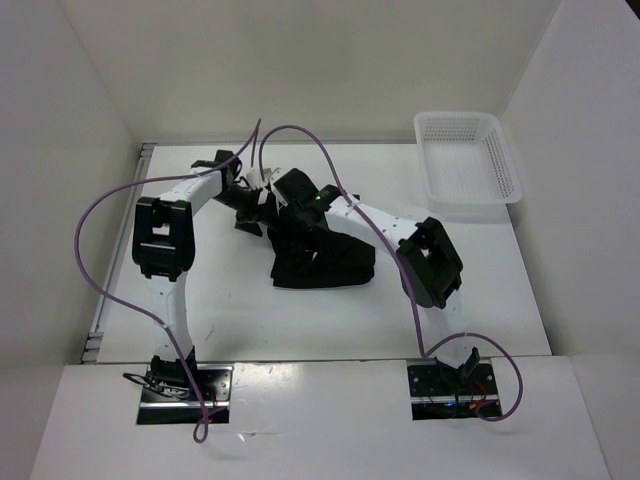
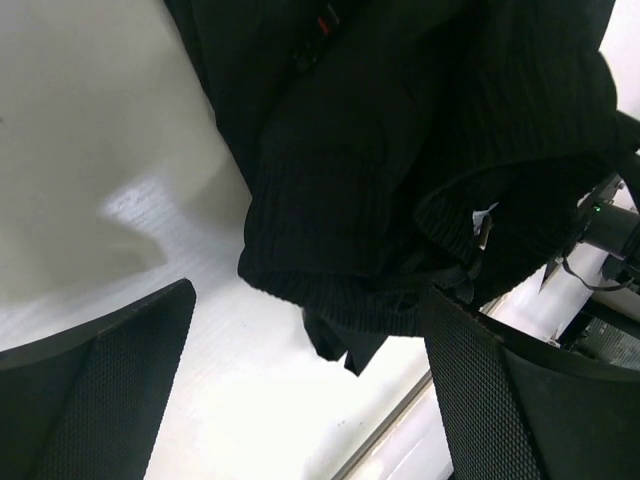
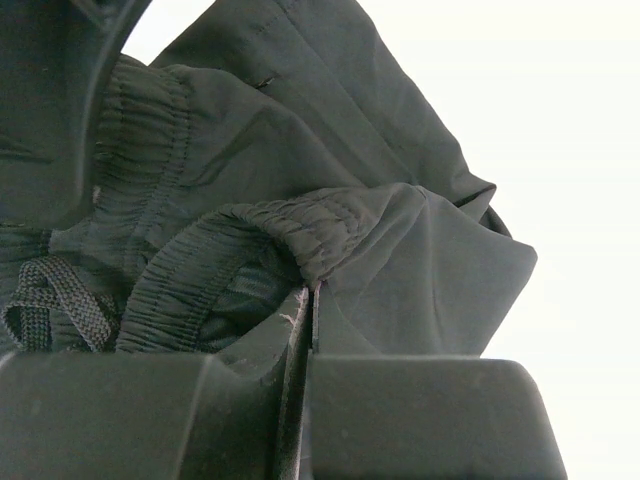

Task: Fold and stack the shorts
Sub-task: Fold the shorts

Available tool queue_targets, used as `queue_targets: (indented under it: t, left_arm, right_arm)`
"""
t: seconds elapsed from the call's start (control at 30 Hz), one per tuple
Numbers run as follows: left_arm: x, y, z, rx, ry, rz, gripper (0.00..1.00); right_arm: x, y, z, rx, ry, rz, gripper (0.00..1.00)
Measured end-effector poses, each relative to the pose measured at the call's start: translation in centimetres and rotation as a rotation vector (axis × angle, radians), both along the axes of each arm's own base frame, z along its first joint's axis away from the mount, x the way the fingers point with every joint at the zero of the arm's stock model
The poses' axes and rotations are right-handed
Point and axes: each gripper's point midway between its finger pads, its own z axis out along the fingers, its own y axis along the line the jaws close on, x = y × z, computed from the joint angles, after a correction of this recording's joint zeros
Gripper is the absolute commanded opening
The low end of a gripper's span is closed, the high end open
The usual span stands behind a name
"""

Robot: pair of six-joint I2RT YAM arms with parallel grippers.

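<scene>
L arm pose: base near-left, upper link rises to the elbow, forearm angles far-right toward table centre; left gripper (image 1: 252, 198) sits at the far-left end of the cloth.
L gripper state: fingers (image 2: 110, 390) spread wide in the left wrist view, nothing clamped btwn them; bunched black fabric hangs just past the tips, close to one finger.
R arm pose: base near-right, elbow bent out to the right, forearm reaches far-left; right gripper (image 1: 300, 210) is just beside the L one, on top of the heap.
R gripper state: closed tight, only a thin seam btwn the pads; a fold of fabric is pinched at the tips (image 3: 310, 340).
Shorts location: the shorts (image 1: 322, 252) are mid-table, btwn the two arms, well apart from the white mesh basket (image 1: 468, 190) at far right.
Shorts axis: crumpled, not flat; long axis runs approx. far-left to near-right, far-left end bunched at the grippers, near-right part lying on the table (image 1: 240, 310).
Shorts detail: elastic waistband and drawstring (image 3: 45, 305) lie next to the R gripper.
</scene>
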Motion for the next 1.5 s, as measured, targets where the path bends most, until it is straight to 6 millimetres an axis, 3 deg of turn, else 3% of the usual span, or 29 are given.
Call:
queue_targets:
  t: [0.17,0.57,0.6,0.73,0.93,1.1,1.2,1.5]
  left_arm:
    - [0.6,-0.2,-0.9,-0.012,-0.009,-0.001,0.98]
    - [2.4,-0.7,-1.8,-0.051,-0.023,-0.002,0.37]
    - [2.4,-0.7,-1.7,-0.054,-0.025,-0.003,0.24]
    - [2.5,-0.9,-1.5,-0.070,-0.031,-0.008,0.14]
    - [2.8,-1.1,-0.7,-0.111,-0.040,-0.008,0.12]
    - [4.3,-1.7,2.0,-0.129,-0.118,-0.024,0.12]
    - [5.2,-2.9,3.8,-0.135,-0.179,-0.051,0.12]
    - [5.9,-6.6,7.6,-0.164,-0.281,-0.130,0.26]
  right_arm:
    - [0.0,0.0,0.0,0.000,0.000,0.000,0.00]
    - [0.0,0.0,0.0,0.000,0.000,0.000,0.00]
    - [0.0,0.0,0.0,0.000,0.000,0.000,0.00]
    - [0.0,0.0,0.0,0.000,0.000,0.000,0.00]
    - [0.0,0.0,0.0,-0.001,-0.002,-0.002,0.00]
    - [0.0,0.0,0.4,0.005,-0.006,-0.001,0.00]
    - [0.0,0.0,1.4,0.020,-0.019,0.001,0.00]
    - [0.0,-0.3,5.3,0.067,-0.086,0.002,0.00]
